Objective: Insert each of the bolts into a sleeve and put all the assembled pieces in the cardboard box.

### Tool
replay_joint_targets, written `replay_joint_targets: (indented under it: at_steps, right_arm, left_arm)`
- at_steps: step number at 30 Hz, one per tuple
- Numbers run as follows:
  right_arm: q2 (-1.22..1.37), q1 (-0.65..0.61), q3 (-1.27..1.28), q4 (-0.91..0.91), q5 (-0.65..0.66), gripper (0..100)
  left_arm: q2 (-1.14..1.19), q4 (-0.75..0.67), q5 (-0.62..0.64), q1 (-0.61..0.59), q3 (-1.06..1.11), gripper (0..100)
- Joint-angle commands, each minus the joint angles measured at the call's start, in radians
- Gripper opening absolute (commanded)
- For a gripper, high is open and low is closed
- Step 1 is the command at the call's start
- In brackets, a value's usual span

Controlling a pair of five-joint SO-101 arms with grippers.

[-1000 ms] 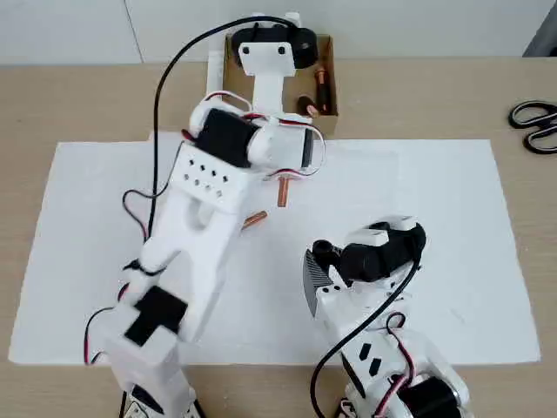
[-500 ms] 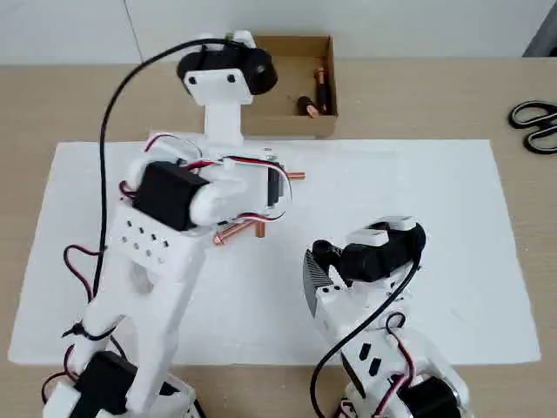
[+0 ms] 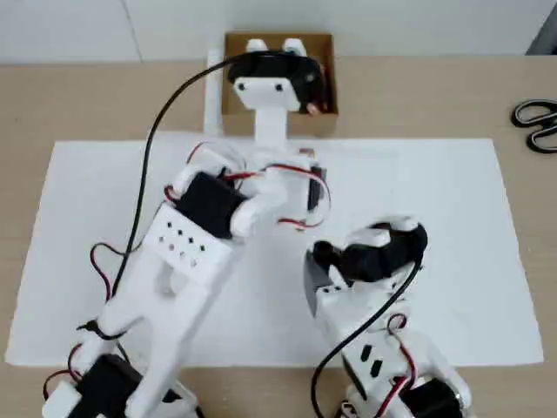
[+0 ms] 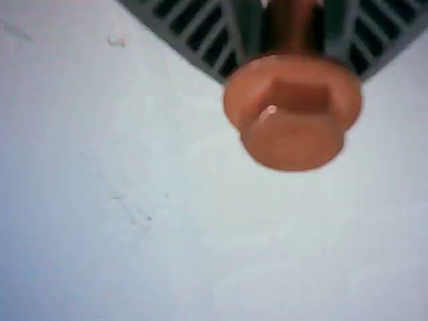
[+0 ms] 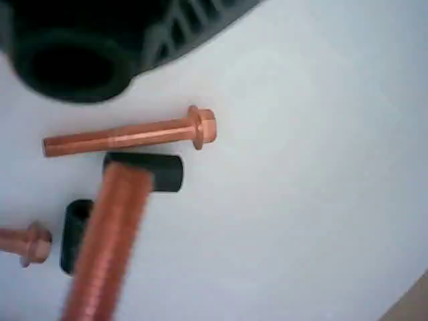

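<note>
My left gripper [image 4: 291, 27] is shut on a copper bolt [image 4: 292, 114], whose flanged head hangs over the white paper [image 4: 134, 200]. In the high view the left arm [image 3: 209, 218] stretches across the paper toward the cardboard box [image 3: 231, 43], which holds assembled pieces [image 3: 324, 106]. My right gripper [image 3: 312, 274] stays low near the front, shut on a black sleeve [image 5: 67, 63]. Beyond it on the paper lie a loose bolt [image 5: 127, 137], two black sleeves [image 5: 154, 170] [image 5: 73, 234] and another bolt [image 5: 23, 244]. A blurred copper bolt [image 5: 110, 247] crosses in front of them.
The white paper [image 3: 452, 192] covers most of the wooden table. Black scissors [image 3: 535, 117] lie at the far right edge. The left arm's cable [image 3: 148, 165] loops over the left half of the paper.
The left arm has swung back right, toward the box, and now covers the loose bolts on the paper. The right arm has not moved.
</note>
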Motion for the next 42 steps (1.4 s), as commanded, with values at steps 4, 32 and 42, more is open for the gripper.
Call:
replay_joint_targets:
  at_steps: [4,32,42]
  right_arm:
    - [-0.008,0.008,-0.008,-0.028,-0.006,0.3]
    - [-0.008,0.008,-0.008,-0.027,-0.006,0.3]
    - [-0.008,0.024,-0.008,-0.027,-0.006,0.3]
  left_arm:
    - [-0.043,-0.023,0.008,0.028,-0.079,0]
    - [-0.043,0.020,0.061,0.104,-0.073,0]
    - [-0.210,0.026,0.055,0.095,-0.076,0]
